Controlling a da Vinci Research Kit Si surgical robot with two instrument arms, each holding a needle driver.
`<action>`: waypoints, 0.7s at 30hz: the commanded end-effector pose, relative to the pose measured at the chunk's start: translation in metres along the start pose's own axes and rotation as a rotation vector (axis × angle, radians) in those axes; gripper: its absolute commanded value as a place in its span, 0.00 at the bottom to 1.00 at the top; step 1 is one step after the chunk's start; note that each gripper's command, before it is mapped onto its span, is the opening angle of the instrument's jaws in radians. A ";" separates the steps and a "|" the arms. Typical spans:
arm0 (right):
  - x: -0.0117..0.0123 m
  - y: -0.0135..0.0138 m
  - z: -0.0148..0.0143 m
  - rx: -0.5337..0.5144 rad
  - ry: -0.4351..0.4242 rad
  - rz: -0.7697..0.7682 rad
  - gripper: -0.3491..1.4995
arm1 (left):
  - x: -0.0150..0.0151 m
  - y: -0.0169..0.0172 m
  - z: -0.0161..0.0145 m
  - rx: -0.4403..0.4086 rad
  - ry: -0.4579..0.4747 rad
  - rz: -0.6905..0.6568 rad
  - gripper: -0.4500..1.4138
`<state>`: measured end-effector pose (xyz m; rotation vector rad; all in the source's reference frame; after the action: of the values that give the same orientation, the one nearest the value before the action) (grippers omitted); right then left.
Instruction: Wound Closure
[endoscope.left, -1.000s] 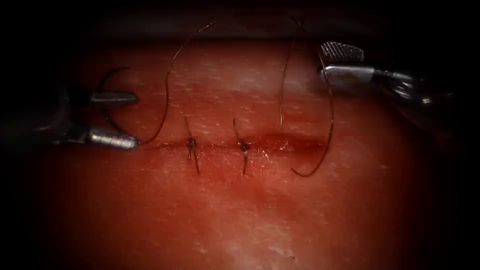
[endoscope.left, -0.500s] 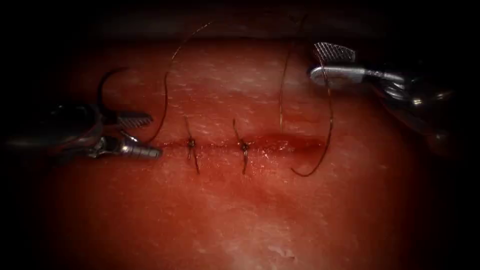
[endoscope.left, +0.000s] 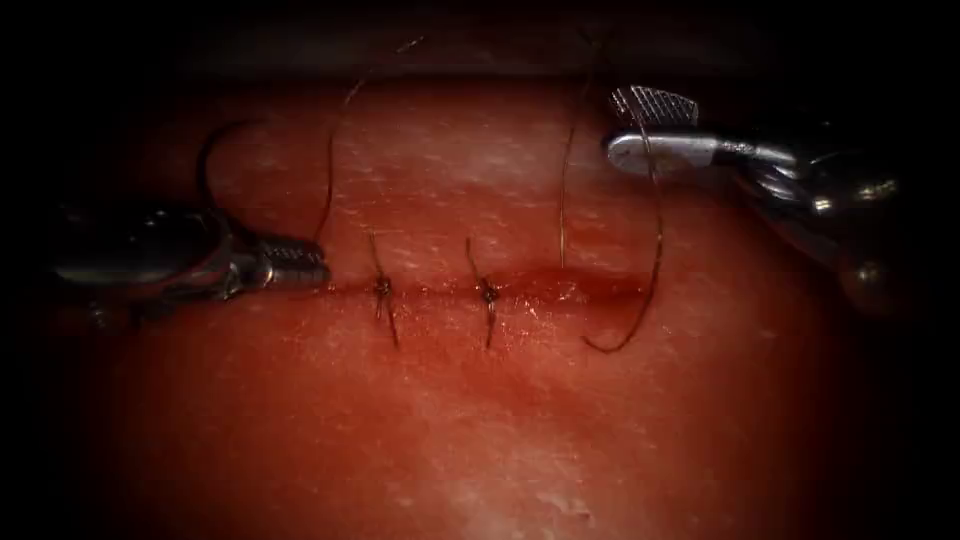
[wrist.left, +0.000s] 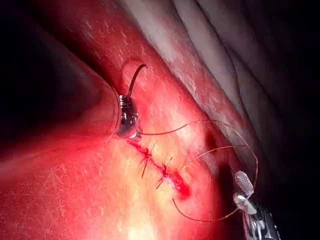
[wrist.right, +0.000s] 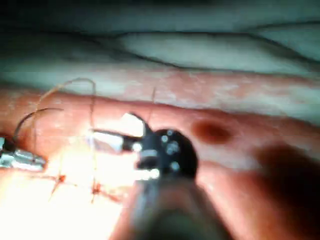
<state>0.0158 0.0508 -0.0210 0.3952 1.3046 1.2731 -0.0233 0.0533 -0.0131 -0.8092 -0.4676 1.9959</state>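
Observation:
The tissue (endoscope.left: 520, 430) has a level cut (endoscope.left: 560, 291) with two knotted stitches (endoscope.left: 382, 288) (endoscope.left: 489, 293). At the cut's left end my left tool (endoscope.left: 322, 270) (wrist.left: 131, 131) is shut on the needle (endoscope.left: 208, 170) near its thread end. The rest of the curve arcs up and free above the tissue (wrist.left: 136, 80). Thread (endoscope.left: 330, 170) rises from those jaws. More thread (endoscope.left: 658, 230) meets the tissue by the unstitched right part of the cut and loops around it. My right tool (endoscope.left: 613, 125) (wrist.right: 107, 129) hovers open at the upper right, the thread crossing its jaws, nothing gripped.
Red fluid (endoscope.left: 590, 290) wets the unstitched right stretch of the cut. Short cut thread tails (endoscope.left: 392, 330) stick out from both knots. Pale folded cloth (wrist.left: 210, 45) lies beyond the tissue's far edge.
The left tool's jaws, open around the needle a second ago, have closed on it and slid right to the cut's left end. The right tool has drifted slightly left, still open.

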 end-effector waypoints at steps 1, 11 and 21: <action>-0.0003 0.0002 0.0009 0.005 0.001 -0.002 0.96 | 0.0004 -0.0001 0.0002 -0.021 0.017 -0.017 0.05; -0.0020 -0.0019 0.0018 0.179 -0.111 -0.013 0.67 | 0.0058 0.0036 -0.0036 -0.004 0.088 -0.139 0.05; -0.0011 -0.0063 0.0050 0.300 -0.057 -0.148 0.00 | 0.0038 0.0041 0.0042 0.133 -0.093 -0.071 0.05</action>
<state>0.0226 0.0495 -0.0245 0.5253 1.4489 0.9375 -0.0297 0.0541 -0.0145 -0.6085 -0.4062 1.9839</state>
